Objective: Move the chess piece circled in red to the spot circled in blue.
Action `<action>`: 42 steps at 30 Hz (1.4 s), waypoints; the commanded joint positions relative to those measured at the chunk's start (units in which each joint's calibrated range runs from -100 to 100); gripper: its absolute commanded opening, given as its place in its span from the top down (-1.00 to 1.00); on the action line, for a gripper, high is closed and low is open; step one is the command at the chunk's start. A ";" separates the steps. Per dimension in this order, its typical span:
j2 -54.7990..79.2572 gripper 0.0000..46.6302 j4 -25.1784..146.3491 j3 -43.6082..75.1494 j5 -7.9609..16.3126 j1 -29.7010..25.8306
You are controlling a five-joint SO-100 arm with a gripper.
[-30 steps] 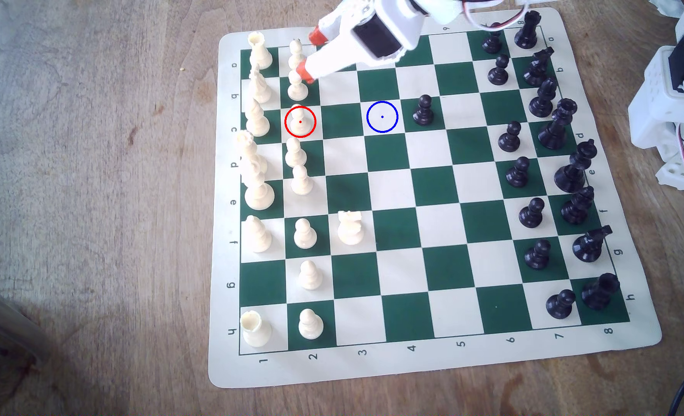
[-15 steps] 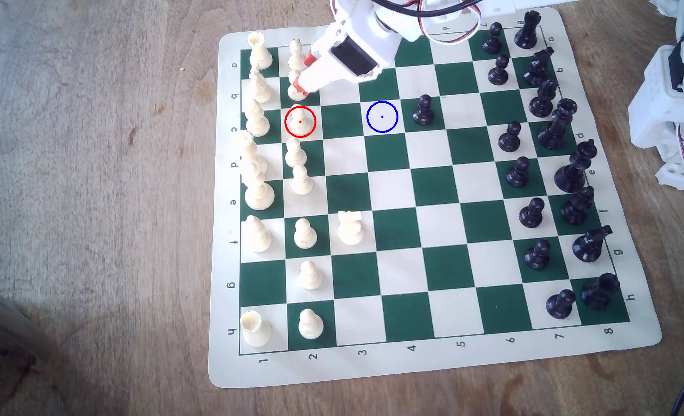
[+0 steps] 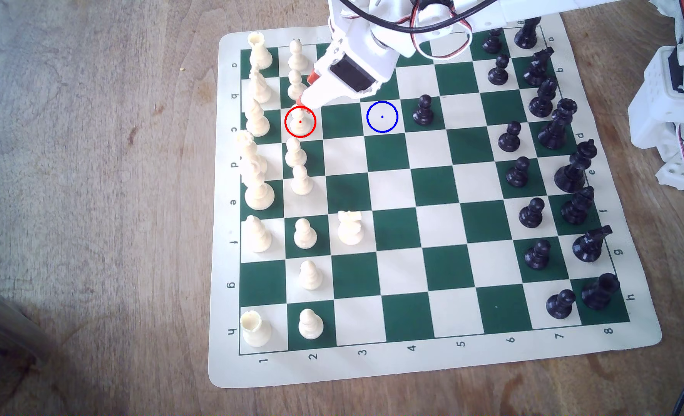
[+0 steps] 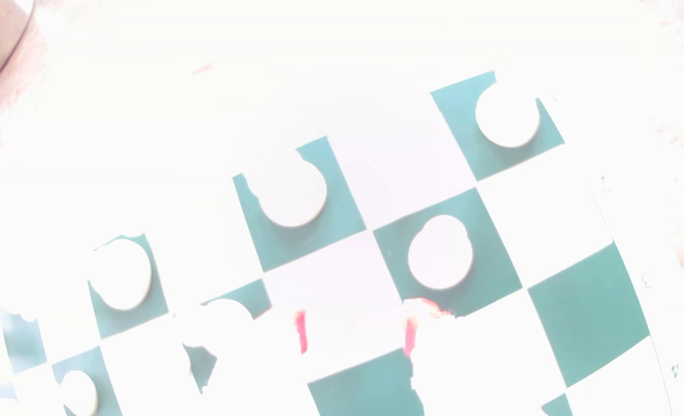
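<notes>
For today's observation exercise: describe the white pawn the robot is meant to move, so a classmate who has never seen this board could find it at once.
Start at the green and cream chess mat and find the column of white pawns marked 2, toward the exterior view's left. The chess piece is third from the far end, level with the letter c. Alone among its lookalikes, it has a red circle around it and the orange-tipped gripper just above it.

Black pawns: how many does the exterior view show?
8. Seven pawns line column 7, the top one partly behind the arm; one stands beside the blue circle.
</notes>
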State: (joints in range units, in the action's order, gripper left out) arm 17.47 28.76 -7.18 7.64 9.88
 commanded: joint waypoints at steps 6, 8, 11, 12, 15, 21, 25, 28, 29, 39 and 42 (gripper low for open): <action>-0.15 0.42 0.06 8.09 0.63 -1.94; 0.19 0.43 0.15 8.27 0.63 -2.26; 1.04 0.43 0.15 8.54 0.73 -2.65; 1.29 0.43 0.15 8.64 0.73 -2.73; 2.14 0.43 0.15 8.82 0.73 -2.80; 2.39 0.44 0.06 9.09 0.83 -2.33; 2.82 0.44 0.06 9.27 0.83 -2.26; 3.50 0.45 -0.10 9.27 0.83 -2.26; 3.58 0.46 -0.51 9.27 0.83 -2.26; 5.03 0.46 -3.46 10.54 0.78 -2.02; 5.45 0.49 -3.46 10.81 0.73 -2.18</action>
State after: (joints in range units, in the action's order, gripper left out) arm 24.42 26.22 -1.67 8.23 7.45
